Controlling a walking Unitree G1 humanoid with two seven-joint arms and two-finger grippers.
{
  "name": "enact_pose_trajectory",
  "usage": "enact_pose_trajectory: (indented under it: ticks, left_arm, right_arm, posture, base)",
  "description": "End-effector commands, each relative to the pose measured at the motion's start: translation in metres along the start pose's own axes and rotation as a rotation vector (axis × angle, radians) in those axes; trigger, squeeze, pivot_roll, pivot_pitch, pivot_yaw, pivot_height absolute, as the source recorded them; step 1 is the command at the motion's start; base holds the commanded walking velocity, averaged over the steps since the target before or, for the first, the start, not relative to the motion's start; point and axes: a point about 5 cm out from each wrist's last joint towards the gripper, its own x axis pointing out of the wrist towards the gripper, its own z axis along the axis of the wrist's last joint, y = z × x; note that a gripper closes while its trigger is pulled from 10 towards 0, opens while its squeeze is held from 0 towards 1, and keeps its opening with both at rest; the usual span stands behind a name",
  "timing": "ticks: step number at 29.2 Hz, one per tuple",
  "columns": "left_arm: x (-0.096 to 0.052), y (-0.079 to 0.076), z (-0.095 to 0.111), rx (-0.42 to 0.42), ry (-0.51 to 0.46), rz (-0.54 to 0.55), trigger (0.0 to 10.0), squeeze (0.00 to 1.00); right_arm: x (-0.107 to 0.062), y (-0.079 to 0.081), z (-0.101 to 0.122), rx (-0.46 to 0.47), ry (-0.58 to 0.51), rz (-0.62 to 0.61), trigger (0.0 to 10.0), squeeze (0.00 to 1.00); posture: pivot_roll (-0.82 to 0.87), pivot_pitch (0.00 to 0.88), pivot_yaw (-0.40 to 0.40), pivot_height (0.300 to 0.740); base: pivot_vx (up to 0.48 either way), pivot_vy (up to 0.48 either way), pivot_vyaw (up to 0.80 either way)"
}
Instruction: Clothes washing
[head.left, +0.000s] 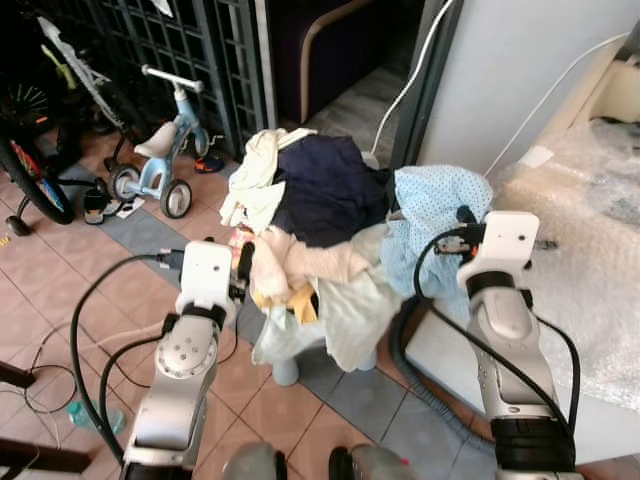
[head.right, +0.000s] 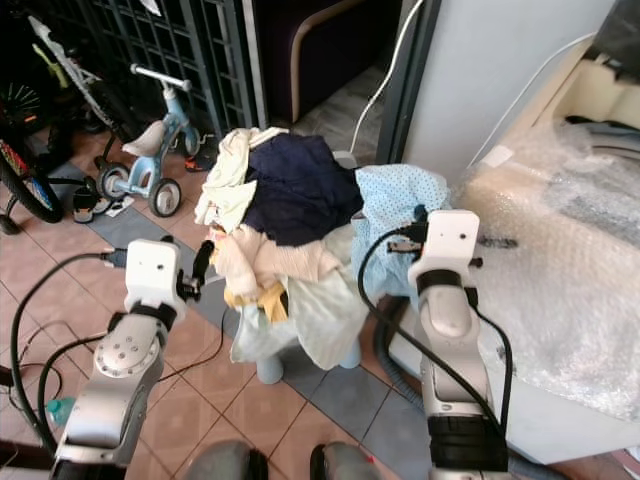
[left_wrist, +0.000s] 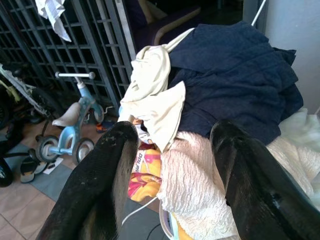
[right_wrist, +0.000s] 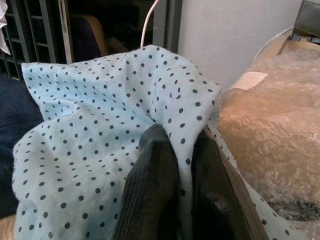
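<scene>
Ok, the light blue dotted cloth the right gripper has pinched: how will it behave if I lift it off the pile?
The light blue cloth with dark dots is thin and creased between the right gripper fingers, so it should hang limp and feel light. It overlaps the heaped clothes pile, so lifting may tug neighbouring garments. The pinch catches only a small fold, which could slip free.

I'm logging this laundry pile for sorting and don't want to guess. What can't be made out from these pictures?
- What holds the pile: head views, draped clothes hide all but two pale legs.
- Washing machine: head views, bubble wrap veils it and the edge cuts it off.
- Print on the colourful item: left wrist view, white shirt and left gripper cover most of it.
</scene>
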Motion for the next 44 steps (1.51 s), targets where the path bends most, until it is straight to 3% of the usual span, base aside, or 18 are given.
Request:
enact_pose_trajectory:
  ticks: [1,10,17,23,34,44]
  left_arm:
    - [0.001,-0.001,0.001,-0.007,-0.005,-0.015,10.0,0.00]
    - [0.002,-0.004,0.003,-0.036,-0.016,-0.037,10.0,0.00]
    - [0.003,-0.005,0.006,-0.070,-0.040,-0.064,10.0,0.00]
    - [0.002,-0.005,0.010,-0.107,-0.055,-0.076,10.0,0.00]
    - [0.001,-0.010,0.010,-0.119,-0.062,-0.106,10.0,0.00]
    - [0.000,-0.009,0.010,-0.121,-0.058,-0.112,10.0,0.00]
  right_arm:
    - [0.000,-0.003,0.000,-0.007,-0.004,-0.012,10.0,0.00]
    - [0.006,-0.004,0.014,-0.095,-0.082,-0.009,10.0,0.00]
    - [0.026,-0.023,0.041,-0.162,-0.181,-0.063,10.0,0.00]
    - [0.031,-0.026,0.052,-0.186,-0.229,-0.059,10.0,0.00]
    - [0.038,-0.014,0.059,-0.242,-0.274,0.065,10.0,0.00]
    - [0.053,-0.014,0.070,-0.252,-0.311,0.096,10.0,0.00]
  posture:
    - [0.01,0.076,0.033,0.740]
    - [0.00,0.076,0.035,0.740]
    - [0.00,0.083,0.034,0.740]
    - [0.00,0.091,0.032,0.740]
    - [-0.01,0.093,0.032,0.740]
    - [0.00,0.097,0.035,0.740]
  base:
    - [0.000,0.000,-0.80]
    - [0.000,0.000,-0.80]
    - [0.000,0.000,-0.80]
    - [0.131,0.000,-0.75]
    - [0.308,0.000,0.00]
    - [0.480,0.000,0.00]
